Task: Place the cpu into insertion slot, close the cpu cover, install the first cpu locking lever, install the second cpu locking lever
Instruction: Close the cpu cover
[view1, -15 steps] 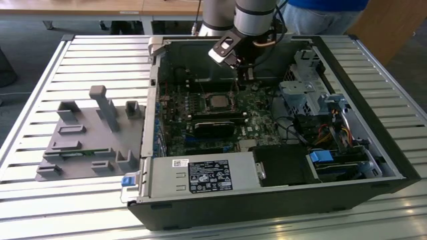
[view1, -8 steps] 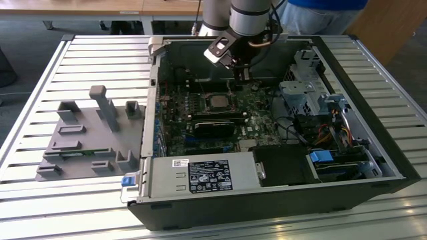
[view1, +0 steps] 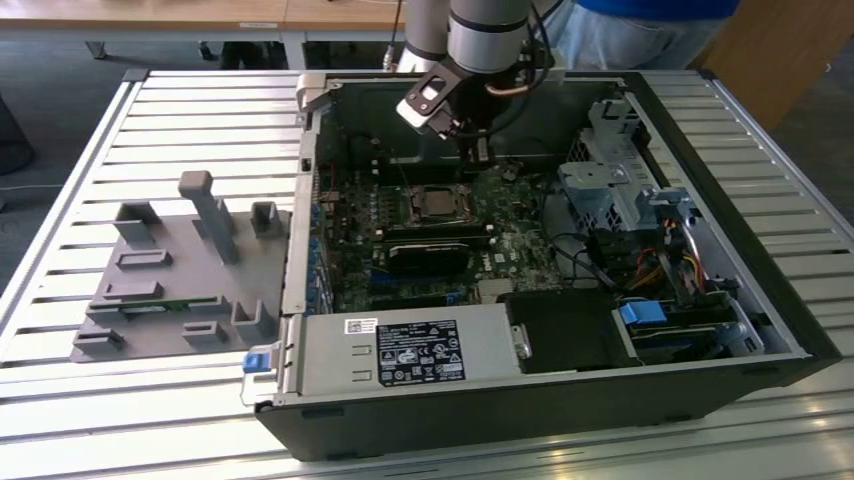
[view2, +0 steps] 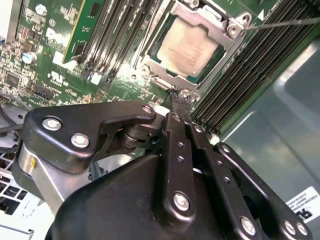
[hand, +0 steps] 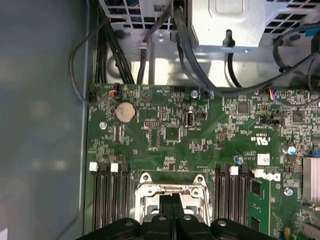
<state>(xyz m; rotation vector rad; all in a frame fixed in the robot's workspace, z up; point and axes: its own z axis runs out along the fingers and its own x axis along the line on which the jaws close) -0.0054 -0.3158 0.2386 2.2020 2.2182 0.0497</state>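
In the exterior view the gripper (view1: 470, 152) hangs inside the open computer case (view1: 747, 300), just beside the insertion slot (view1: 434, 203) on the side away from the power supply (view1: 400, 350). In the second wrist view its fingers (view2: 175, 145) are pressed together, their tips at the rim of the cpu cover (view2: 210, 15), which lies flat around the cpu (view2: 192, 46). In the first wrist view the closed tips meet that cover's edge.

Probably a robotics lab: slatted metal bench (view1: 200, 100), opened computer case (view1: 534, 425).
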